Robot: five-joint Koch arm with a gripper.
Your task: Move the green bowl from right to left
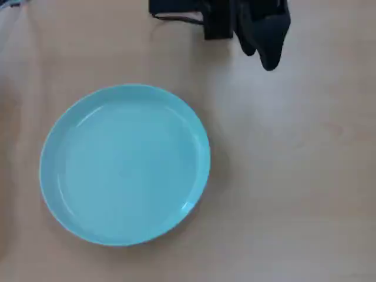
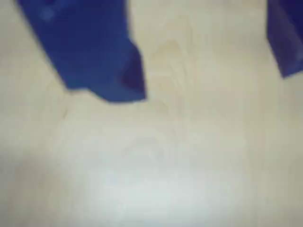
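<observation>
The green bowl (image 1: 124,163) is a wide, shallow, light turquoise dish lying flat on the wooden table, left of centre in the overhead view. It holds nothing. My gripper (image 1: 267,50) shows black at the top edge of that view, up and to the right of the bowl and well apart from it. In the wrist view the gripper (image 2: 208,82) shows two blue fingers (image 2: 94,52) spread wide, with only bare table between them. The bowl is out of the wrist view.
The light wooden table (image 1: 294,188) lies bare to the right of and below the bowl. The arm's black base parts (image 1: 200,14) sit at the top edge.
</observation>
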